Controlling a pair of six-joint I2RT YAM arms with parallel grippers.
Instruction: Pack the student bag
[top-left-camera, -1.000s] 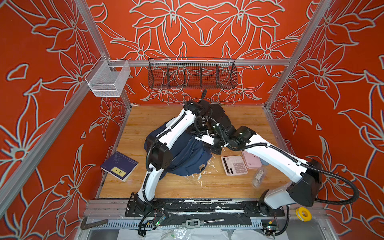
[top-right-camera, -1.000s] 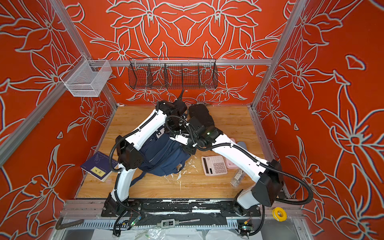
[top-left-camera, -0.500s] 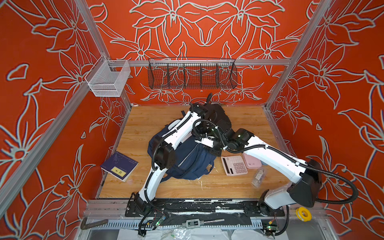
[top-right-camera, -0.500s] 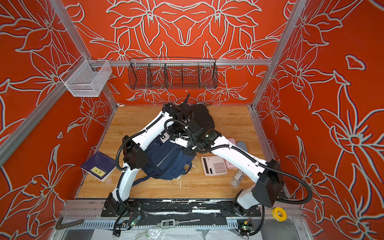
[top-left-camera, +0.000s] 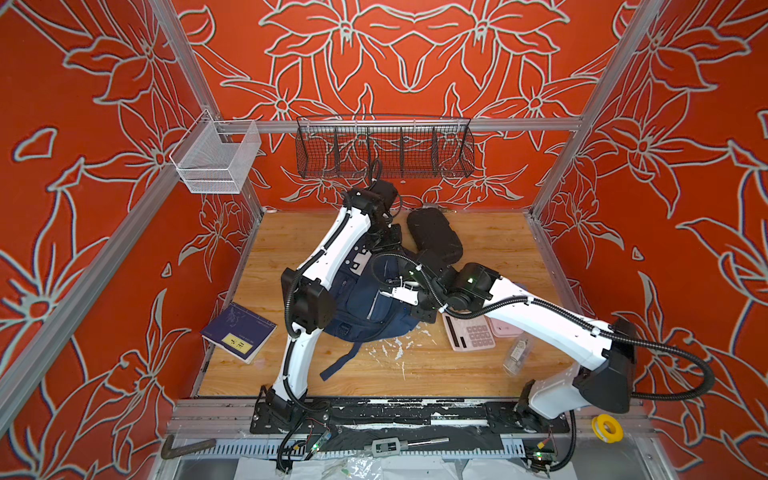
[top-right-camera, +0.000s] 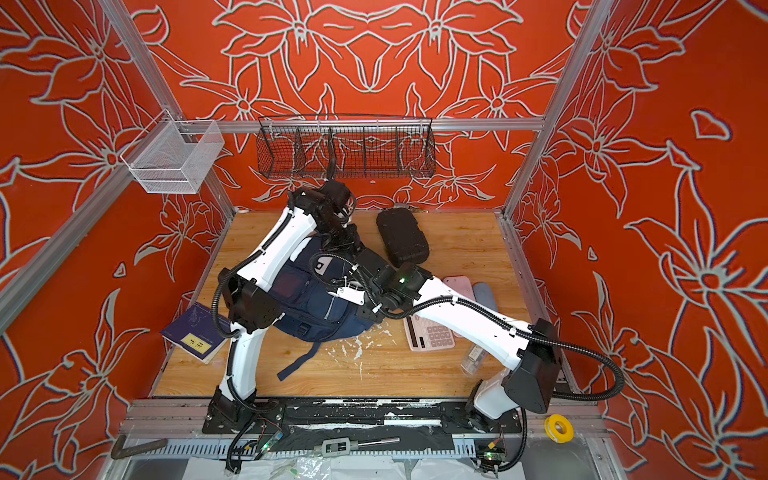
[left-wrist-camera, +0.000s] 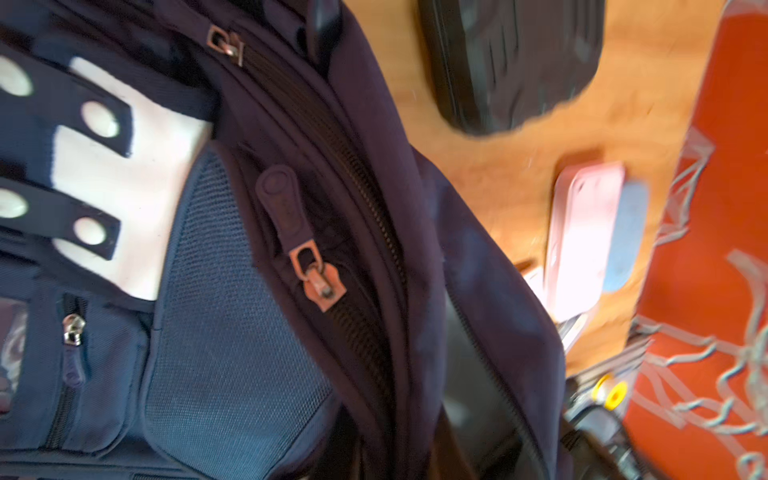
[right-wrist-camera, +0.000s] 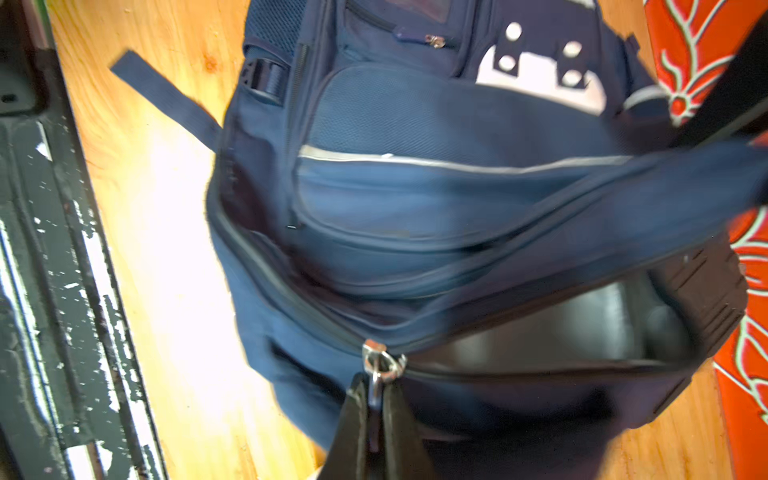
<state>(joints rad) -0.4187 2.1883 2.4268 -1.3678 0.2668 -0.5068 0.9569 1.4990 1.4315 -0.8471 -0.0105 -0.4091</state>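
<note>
The large navy-blue fabric student bag (top-left-camera: 365, 309) lies mid-table on the wooden tabletop (top-left-camera: 498, 241), a black oval hard case (top-left-camera: 434, 235) just beside its far edge; the right gripper (right-wrist-camera: 376, 399) pinches the bag's silver metal zipper pull (right-wrist-camera: 380, 368), the main compartment (right-wrist-camera: 540, 324) gaping. The left gripper (top-left-camera: 386, 241) sits at the bag's far end; its jaw width cannot be told.
</note>
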